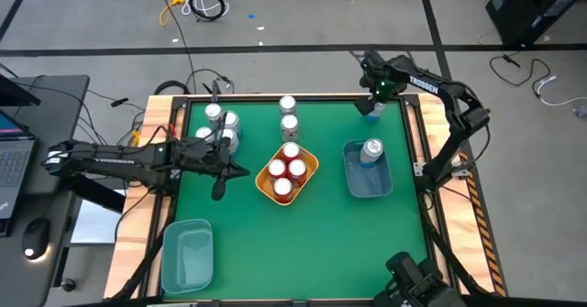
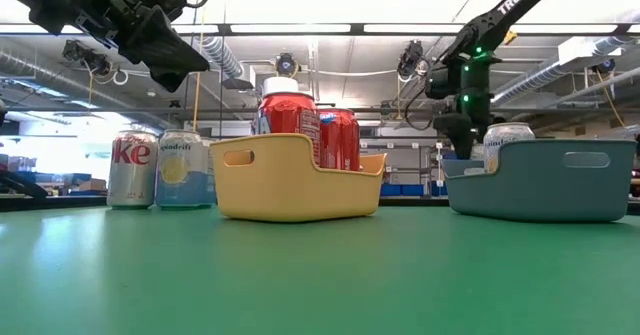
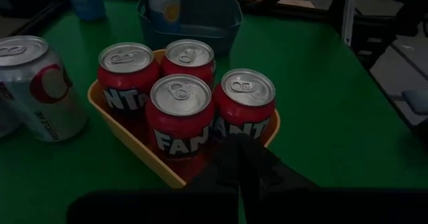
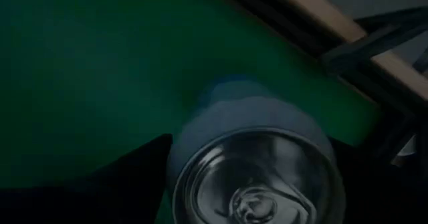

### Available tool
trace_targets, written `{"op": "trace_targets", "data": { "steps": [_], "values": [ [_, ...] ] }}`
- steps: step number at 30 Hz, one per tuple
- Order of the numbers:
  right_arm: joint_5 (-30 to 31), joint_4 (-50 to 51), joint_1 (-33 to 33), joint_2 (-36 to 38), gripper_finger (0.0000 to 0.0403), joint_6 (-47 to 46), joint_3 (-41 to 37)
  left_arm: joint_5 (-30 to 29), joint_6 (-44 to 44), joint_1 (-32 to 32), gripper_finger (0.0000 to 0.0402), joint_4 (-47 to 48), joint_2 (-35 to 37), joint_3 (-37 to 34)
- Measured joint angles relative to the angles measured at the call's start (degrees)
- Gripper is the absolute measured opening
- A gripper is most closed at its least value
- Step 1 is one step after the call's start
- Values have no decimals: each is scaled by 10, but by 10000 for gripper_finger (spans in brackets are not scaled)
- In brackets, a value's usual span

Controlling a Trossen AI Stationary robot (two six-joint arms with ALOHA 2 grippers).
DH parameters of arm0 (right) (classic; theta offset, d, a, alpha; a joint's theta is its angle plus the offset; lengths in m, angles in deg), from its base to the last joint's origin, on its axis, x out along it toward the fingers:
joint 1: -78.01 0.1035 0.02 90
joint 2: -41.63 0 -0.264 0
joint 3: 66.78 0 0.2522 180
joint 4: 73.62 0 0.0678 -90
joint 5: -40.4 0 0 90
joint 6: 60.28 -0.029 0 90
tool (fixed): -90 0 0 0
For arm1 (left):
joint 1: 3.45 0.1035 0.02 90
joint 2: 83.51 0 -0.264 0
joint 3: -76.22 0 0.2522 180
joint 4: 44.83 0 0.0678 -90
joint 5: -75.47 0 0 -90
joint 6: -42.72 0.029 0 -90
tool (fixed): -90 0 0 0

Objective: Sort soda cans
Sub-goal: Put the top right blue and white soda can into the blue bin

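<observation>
Inspection of the green desk (image 1: 303, 243) from the overhead view. A yellow bin (image 1: 309, 172) sits near the centre and holds four red cans (image 1: 290, 167), upright and touching one another; the left wrist view shows the same four silver tops packed together. At about three o'clock from it, just beside, stands a blue-grey bin (image 1: 370, 185) containing one light blue can (image 1: 371, 150), upright against its far wall. Two silver-grey cans (image 1: 289, 115) stand in a line at twelve o'clock from the yellow bin, near the far edge of the desk. A cluster of cans (image 1: 220, 126) stands at ten o'clock, partly covered by the left arm. A second blue-grey bin (image 1: 187, 255) lies at the seven o'clock corner, well apart from the rest. The left gripper (image 1: 218, 190) hangs above the desk at nine o'clock from the yellow bin, its fingers pressed together and holding nothing. The right gripper (image 1: 374, 108) is at the one o'clock corner, directly over another light blue can (image 4: 257, 164); its fingers are spread to either side of the can's top, and contact with the can cannot be determined.
</observation>
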Motion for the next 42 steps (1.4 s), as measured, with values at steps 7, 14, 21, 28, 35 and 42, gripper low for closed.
{"op": "trace_targets", "data": {
  "steps": [7, 14, 21, 28, 35, 42],
  "values": [
    [-1, 8, -1, 2, 337, 34, 3, 0, 0, 0, 1, 0, 0, 0],
    [0, 7, 0, 5, 288, 54, 5, 0, 0, 0, 1, -1, 0, 0],
    [-1, 158, 42, 5, 288, 62, 130, -7, 0, 0, 1, -5, 0, 0],
    [-12, 296, 157, 8, 288, 15, 311, -9, 0, 0, 1, -6, 0, 0],
    [-30, 316, 289, 14, 288, -40, 329, -9, 0, 0, 1, -4, 0, 0],
    [-31, 314, 364, 14, 288, -73, 269, -9, 0, 0, 1, 1, 0, 0]
  ]
}}
